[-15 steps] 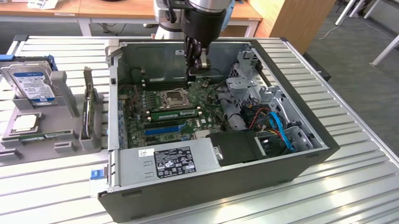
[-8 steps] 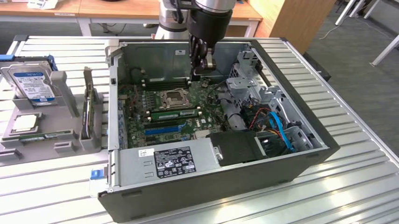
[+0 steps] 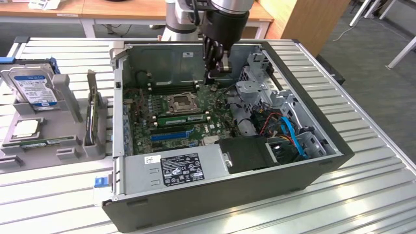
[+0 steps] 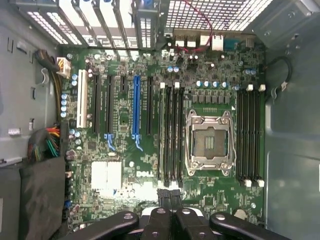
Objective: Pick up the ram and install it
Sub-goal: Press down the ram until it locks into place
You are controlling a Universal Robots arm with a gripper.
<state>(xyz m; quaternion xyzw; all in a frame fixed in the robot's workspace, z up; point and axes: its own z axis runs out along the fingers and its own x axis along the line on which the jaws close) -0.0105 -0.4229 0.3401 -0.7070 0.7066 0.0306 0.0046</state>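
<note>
A narrow green ram stick [image 3: 182, 118] sits seated in a memory slot beside the empty CPU socket [image 3: 179, 102] on the motherboard; in the wrist view the ram [image 4: 162, 135] is a thin strip at the edge of the black slot group. My gripper [image 3: 215, 77] hangs inside the open computer case, above the motherboard's far edge and apart from the stick. In the wrist view the gripper [image 4: 170, 196] is shut, its black fingertips [image 4: 163, 196] pressed together with nothing between them. Another narrow green stick [image 3: 46, 142] lies in the grey holder outside the case.
The case wall [image 3: 195, 190] surrounds the motherboard, with a power supply [image 3: 175, 168] at the front and a drive cage with cables [image 3: 286, 131] on the exterior view's right. The grey holder [image 3: 13, 158] carries a hard drive [image 3: 32, 87], a CPU chip [image 3: 26, 127] and an upright card [image 3: 93, 117].
</note>
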